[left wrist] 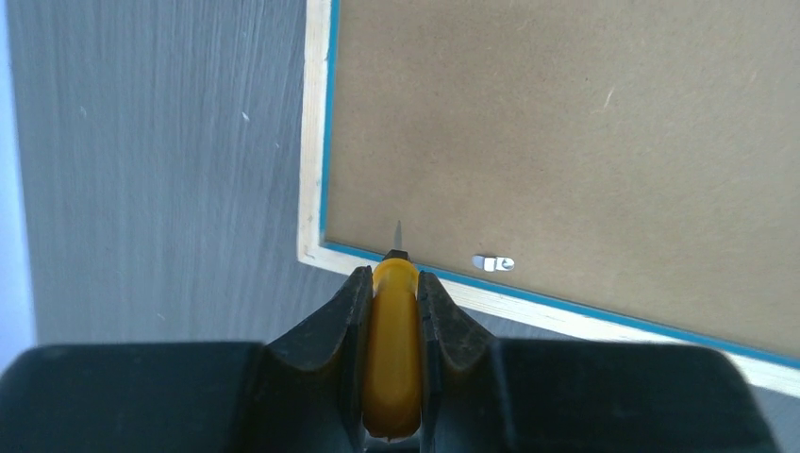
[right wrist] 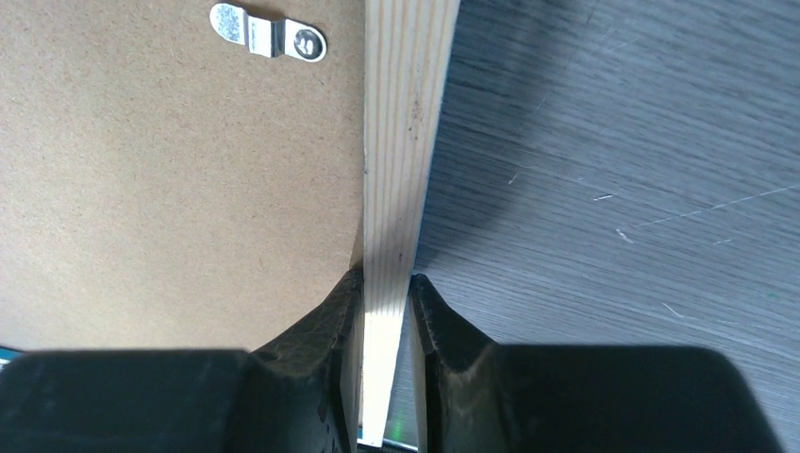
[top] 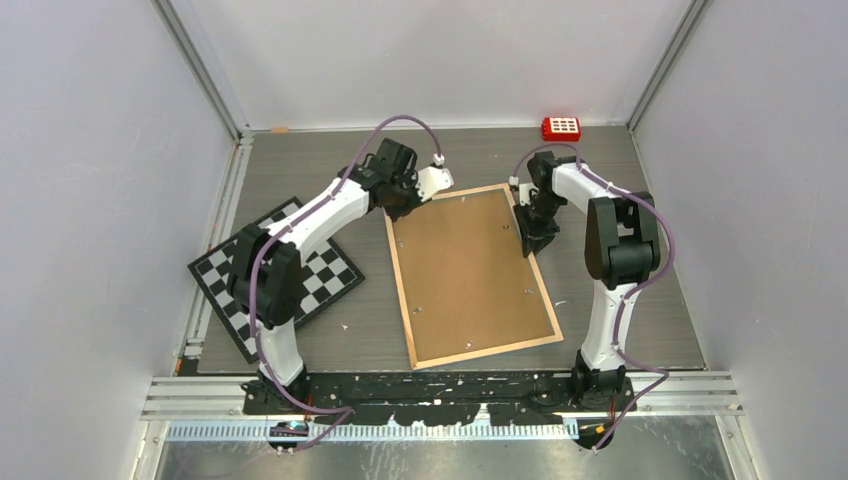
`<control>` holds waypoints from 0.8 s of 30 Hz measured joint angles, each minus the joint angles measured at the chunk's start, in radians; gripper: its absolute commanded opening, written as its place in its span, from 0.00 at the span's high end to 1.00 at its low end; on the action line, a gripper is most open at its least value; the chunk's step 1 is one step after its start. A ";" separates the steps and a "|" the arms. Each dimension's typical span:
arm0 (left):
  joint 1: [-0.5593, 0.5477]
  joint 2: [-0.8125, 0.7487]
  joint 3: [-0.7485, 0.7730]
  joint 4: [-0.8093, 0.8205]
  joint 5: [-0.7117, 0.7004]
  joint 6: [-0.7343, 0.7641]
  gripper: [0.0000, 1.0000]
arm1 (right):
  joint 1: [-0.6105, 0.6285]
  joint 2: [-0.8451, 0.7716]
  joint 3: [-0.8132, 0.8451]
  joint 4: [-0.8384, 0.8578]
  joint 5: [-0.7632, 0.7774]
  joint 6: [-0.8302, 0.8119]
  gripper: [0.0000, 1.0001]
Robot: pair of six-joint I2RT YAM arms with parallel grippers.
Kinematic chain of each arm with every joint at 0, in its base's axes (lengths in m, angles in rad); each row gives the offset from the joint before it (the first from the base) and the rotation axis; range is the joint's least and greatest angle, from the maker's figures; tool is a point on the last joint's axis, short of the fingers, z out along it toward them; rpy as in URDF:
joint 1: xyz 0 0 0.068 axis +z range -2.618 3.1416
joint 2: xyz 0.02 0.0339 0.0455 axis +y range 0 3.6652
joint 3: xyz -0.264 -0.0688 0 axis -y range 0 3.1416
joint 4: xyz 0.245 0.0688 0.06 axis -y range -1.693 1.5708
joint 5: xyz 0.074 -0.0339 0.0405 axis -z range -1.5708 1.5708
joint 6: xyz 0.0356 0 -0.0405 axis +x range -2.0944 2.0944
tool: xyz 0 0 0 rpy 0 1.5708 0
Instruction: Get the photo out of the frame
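Observation:
The frame [top: 470, 275] lies face down in the middle of the table, brown fibreboard back up, light wood edge around it. The photo is hidden under the backing. My left gripper [top: 405, 200] is at the frame's far left corner, shut on a yellow-handled screwdriver [left wrist: 394, 349]; its metal tip [left wrist: 397, 236] is in the air above the backing, near a small clip [left wrist: 493, 263]. My right gripper [top: 533, 235] is shut on the frame's right wood edge [right wrist: 396, 217]. Another clip [right wrist: 269, 33] sits on the backing beside that edge. A thin blue border [left wrist: 325, 123] shows inside the wood.
A black-and-white chequered board [top: 285, 275] lies at the left, partly under the left arm. A red block with white squares [top: 561, 127] sits at the far back right. Grey walls close in the table on three sides.

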 measured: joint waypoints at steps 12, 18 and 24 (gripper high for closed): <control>0.008 -0.031 0.043 -0.140 -0.137 -0.591 1.00 | 0.000 0.001 0.003 -0.004 0.005 0.059 0.99; 0.018 -0.031 0.042 -0.146 -0.209 -0.800 1.00 | 0.000 0.001 0.003 -0.004 0.007 0.070 0.99; 0.020 -0.031 0.034 -0.144 -0.238 -0.908 1.00 | 0.000 0.001 0.003 -0.004 0.007 0.073 0.99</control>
